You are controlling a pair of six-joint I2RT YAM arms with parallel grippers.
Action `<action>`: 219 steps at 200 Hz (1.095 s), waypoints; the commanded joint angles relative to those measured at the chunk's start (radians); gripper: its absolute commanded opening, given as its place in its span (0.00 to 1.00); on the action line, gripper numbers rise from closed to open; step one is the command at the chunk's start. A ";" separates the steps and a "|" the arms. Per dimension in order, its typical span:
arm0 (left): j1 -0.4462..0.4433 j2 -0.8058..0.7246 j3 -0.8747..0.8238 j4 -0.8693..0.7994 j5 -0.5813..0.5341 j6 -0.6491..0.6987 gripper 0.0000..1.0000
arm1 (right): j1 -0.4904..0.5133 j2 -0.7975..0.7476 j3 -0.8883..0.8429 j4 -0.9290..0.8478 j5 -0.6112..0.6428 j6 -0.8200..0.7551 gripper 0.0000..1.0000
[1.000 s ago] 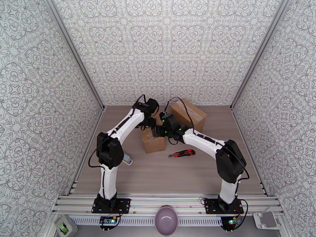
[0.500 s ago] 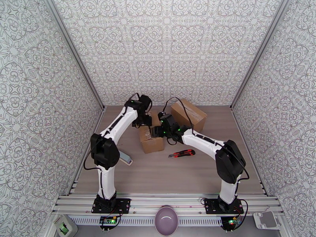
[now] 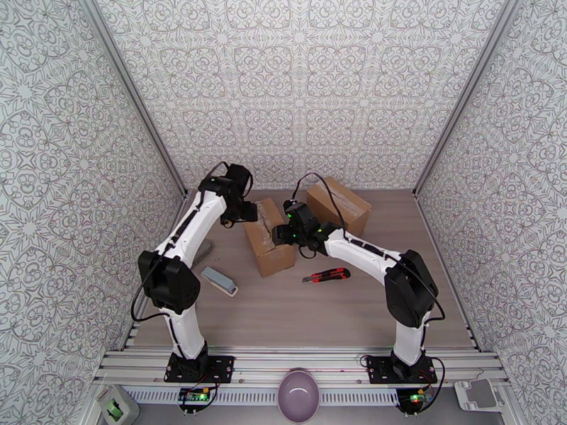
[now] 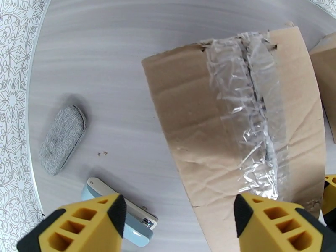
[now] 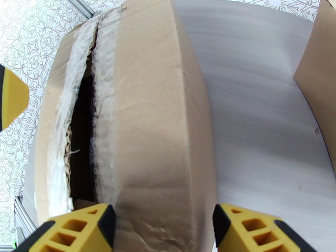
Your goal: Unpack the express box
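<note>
The left gripper (image 4: 176, 227) hangs with its jaws wide and nothing in them, above the express box's (image 4: 235, 122) lower left edge. Bare table (image 4: 126, 59) fills the upper left. The right gripper (image 5: 164, 227) straddles the box's right half, and cardboard fills the gap between its fingers; whether it is pressing I cannot tell. In the top view the box (image 3: 269, 242) sits centre, with a second box (image 3: 340, 203) just upper right, a red knife (image 3: 326, 275) on open table lower right, and walls close on the left. The taped seam gapes dark, its contents unreadable. A blue-grey stapler (image 4: 126, 215) is half hidden behind a finger.
</note>
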 commanded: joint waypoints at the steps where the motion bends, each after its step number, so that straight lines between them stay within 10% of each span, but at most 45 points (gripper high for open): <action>1: -0.055 0.057 0.102 -0.027 -0.018 -0.036 0.80 | 0.003 0.032 0.020 -0.038 0.006 0.006 0.65; 99: -0.083 0.216 0.158 -0.116 -0.107 -0.029 0.82 | 0.024 0.043 0.023 -0.010 -0.016 0.011 0.63; 219: -0.046 0.245 0.252 -0.280 -0.126 0.066 0.60 | 0.024 0.063 0.018 0.001 -0.016 0.029 0.63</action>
